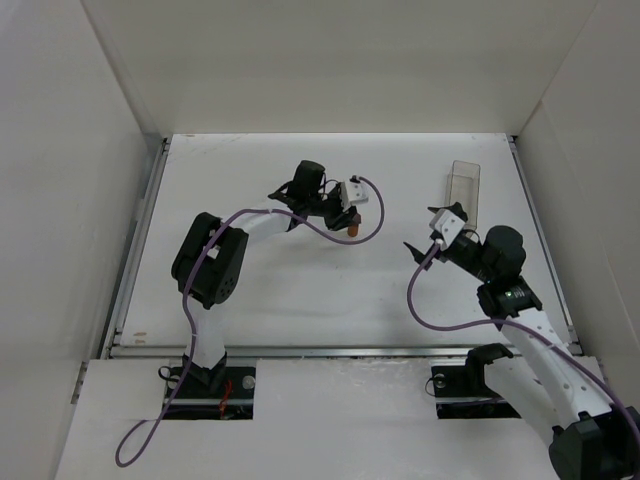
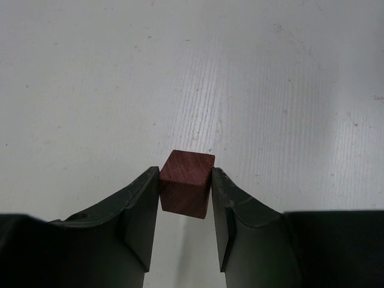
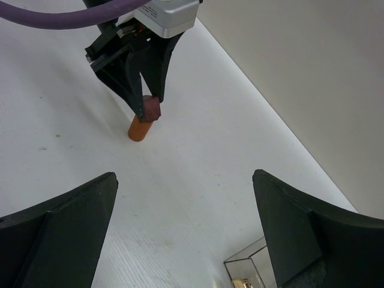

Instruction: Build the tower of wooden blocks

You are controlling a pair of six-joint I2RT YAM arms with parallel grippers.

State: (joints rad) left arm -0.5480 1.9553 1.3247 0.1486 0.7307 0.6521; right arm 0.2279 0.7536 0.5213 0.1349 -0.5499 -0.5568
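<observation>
Wood block tower, two pieces, at the centre of the white table (image 1: 300,300).
Right gripper (image 3: 185,180): spread wide, right of the table's centre. Orange-brown short wooden cylinder (image 3: 139,129): upright, long axis vertical. Left gripper (image 2: 185,174): clenched on the dark reddish-brown wooden cube (image 2: 187,191), at the cylinder's top; contact unclear. Clear plastic rectangular container (image 1: 465,185): far right corner.

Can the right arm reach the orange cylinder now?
Probably not cleanly. The left pincer, shut on the dark cube, hangs right over the orange cylinder; the open right pincer faces it.
</observation>
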